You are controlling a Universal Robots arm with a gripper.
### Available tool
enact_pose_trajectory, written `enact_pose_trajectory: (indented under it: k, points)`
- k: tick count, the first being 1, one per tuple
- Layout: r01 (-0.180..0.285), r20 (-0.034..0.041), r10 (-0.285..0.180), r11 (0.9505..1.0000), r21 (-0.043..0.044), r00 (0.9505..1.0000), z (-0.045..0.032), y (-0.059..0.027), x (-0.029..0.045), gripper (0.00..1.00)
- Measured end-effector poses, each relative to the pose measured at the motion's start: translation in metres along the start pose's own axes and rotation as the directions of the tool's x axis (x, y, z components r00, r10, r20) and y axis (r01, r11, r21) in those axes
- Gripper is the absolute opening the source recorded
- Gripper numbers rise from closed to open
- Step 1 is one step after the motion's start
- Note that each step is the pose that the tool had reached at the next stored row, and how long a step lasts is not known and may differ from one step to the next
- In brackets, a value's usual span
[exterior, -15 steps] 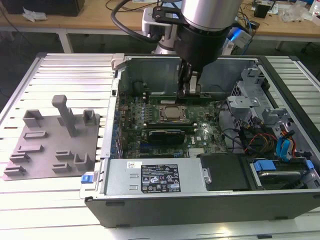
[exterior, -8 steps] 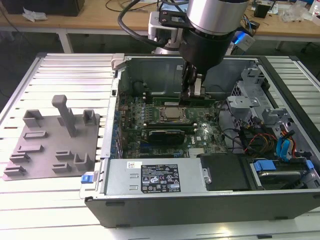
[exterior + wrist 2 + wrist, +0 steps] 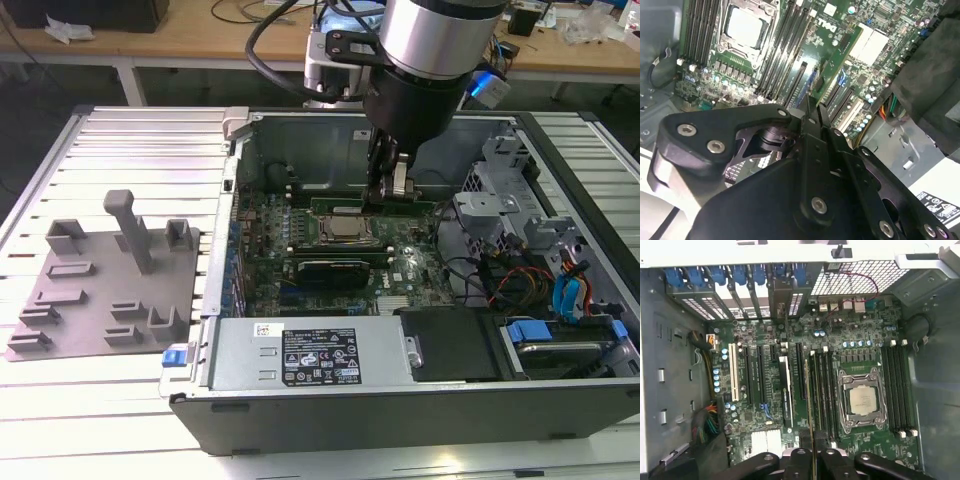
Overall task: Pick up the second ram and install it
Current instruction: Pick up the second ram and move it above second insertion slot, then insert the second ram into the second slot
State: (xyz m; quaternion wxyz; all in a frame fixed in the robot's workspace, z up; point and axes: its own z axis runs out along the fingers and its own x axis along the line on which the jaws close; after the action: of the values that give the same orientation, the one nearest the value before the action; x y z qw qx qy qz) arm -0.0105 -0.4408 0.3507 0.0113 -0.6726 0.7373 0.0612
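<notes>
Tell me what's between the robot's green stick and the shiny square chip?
Black slots with pale end clips lie between the second ram and the silver chip, in the first wrist view.

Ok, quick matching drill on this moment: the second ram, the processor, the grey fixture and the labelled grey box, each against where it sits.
Things: 1 the second ram; 2 processor; 3 grey fixture; 4 labelled grey box.
Places: A on the slatted table outside the case; B seated on the motherboard; C inside the case, along the wall nearest the exterior camera; D gripped in the tool over the memory slots.
Pairs: 1-D; 2-B; 3-A; 4-C.
</notes>
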Motion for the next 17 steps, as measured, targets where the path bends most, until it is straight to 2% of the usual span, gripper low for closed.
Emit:
enact_pose_trajectory:
  k: [3,14,17]
  points:
    - [0.0,0.0002,0.0,1.0,0.0,1.0,0.0039,-0.0004,-0.0019,0.11]
    - [0.0,0.0003,0.0,1.0,-0.0001,1.0,0.0042,-0.0004,-0.002,0.11]
    - [0.0,0.0003,0.0,1.0,-0.0001,1.0,0.0075,-0.0006,-0.002,0.11]
